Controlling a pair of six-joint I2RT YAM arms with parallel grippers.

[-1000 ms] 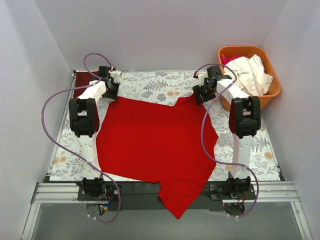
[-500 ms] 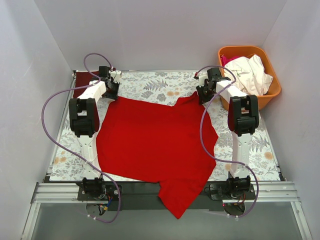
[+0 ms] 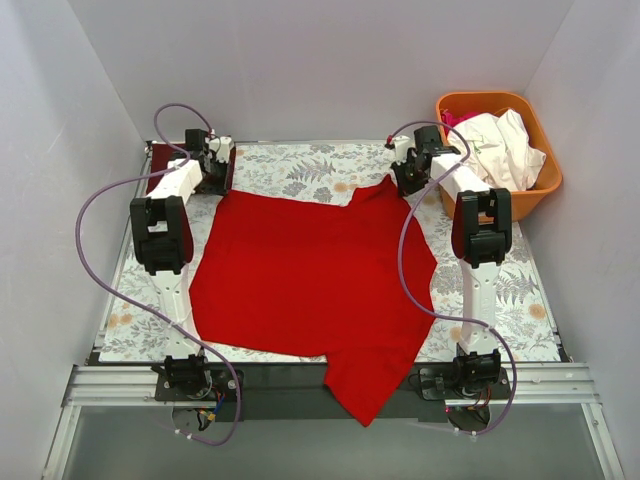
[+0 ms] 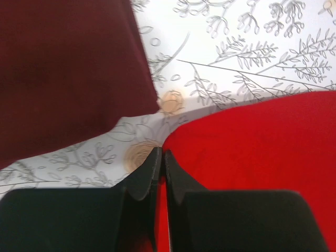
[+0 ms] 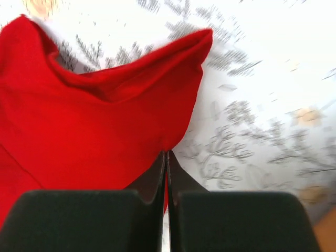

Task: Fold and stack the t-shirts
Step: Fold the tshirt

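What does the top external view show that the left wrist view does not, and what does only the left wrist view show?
Only the top external view shows the orange basket of white clothes, the right gripper and the whole red t-shirt, with one end reaching past the near edge of the floral table cover. Only the left wrist view shows up close that the left gripper is shut on that shirt's edge. Both show the red t-shirt, the dark red cloth beside it and the floral table cover.
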